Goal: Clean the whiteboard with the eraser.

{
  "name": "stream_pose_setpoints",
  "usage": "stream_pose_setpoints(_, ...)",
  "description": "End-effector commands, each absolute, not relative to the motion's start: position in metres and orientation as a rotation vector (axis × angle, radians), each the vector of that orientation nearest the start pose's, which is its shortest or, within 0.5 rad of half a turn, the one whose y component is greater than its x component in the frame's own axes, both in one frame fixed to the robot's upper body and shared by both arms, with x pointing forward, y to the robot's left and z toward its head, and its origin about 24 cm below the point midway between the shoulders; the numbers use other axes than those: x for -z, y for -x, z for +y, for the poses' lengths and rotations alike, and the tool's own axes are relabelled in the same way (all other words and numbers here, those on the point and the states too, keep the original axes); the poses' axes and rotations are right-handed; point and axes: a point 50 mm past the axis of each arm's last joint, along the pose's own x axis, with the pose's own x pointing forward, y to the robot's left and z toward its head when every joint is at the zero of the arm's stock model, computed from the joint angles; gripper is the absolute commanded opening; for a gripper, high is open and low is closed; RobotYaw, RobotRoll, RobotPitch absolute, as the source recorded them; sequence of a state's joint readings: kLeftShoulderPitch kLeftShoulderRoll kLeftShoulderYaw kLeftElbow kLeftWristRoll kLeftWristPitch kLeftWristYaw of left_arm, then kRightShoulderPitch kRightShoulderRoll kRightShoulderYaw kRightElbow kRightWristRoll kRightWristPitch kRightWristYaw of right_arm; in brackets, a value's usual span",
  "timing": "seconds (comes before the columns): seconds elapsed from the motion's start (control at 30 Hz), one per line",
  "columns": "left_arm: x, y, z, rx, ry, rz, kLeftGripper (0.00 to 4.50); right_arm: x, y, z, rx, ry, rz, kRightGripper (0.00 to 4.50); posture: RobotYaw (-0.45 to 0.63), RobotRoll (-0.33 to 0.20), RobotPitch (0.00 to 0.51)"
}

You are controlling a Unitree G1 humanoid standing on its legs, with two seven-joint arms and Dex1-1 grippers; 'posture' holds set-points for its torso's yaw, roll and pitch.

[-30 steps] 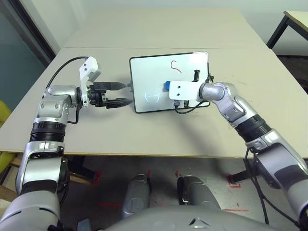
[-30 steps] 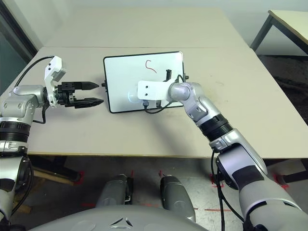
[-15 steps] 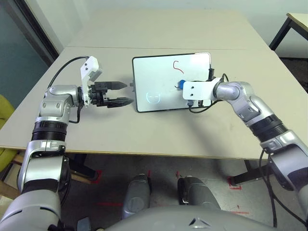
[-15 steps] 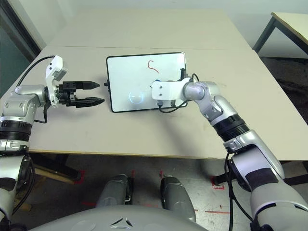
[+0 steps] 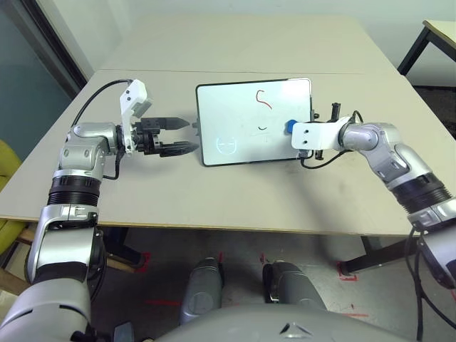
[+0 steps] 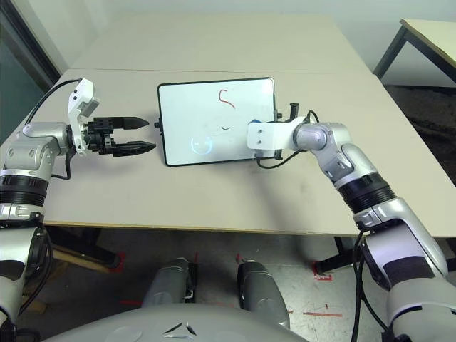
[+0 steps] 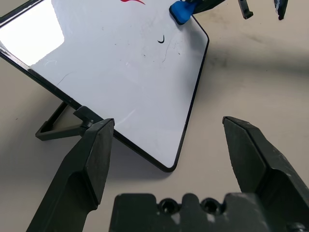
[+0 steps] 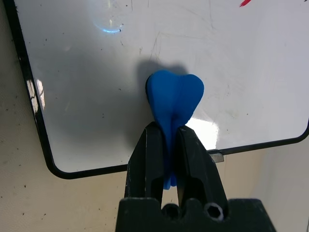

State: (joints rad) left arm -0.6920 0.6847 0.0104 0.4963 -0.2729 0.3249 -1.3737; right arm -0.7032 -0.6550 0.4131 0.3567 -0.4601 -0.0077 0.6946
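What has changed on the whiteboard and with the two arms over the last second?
The right gripper, shut on the eraser, has swept it across the whiteboard from the middle to the robot's right edge. The red mark and a small dark mark remain. The left gripper stays open beside the board's left edge; the board has not moved.

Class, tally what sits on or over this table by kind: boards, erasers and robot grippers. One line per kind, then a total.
Whiteboard: 1
Eraser: 1, blue, pinched in the right gripper
Grippers: 2, counting the open left gripper
Total: 4
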Motion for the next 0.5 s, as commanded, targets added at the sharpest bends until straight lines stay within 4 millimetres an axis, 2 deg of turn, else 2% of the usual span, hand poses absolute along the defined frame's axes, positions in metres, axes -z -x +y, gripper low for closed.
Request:
stream_pose_setpoints(0.03,-0.16,-0.33,0.239,1.138,-0.207,0.267,4.5,-0.129,-0.353,-0.174,-0.755,1.345,0.186,0.14,0.13,0.0,0.053)
stream_pose_setpoints(0.23,-0.16,-0.33,0.24,1.131,-0.21,0.265,4.5,-0.128,-0.353,-0.142,-0.833,1.348,0.114,0.14,0.13,0.0,0.053)
stream_pose_setpoints(0.5,-0.161,-0.329,0.242,1.122,-0.209,0.264,4.5,-0.133,-0.354,-0.111,-0.896,1.346,0.042,0.13,0.15,0.0,0.054)
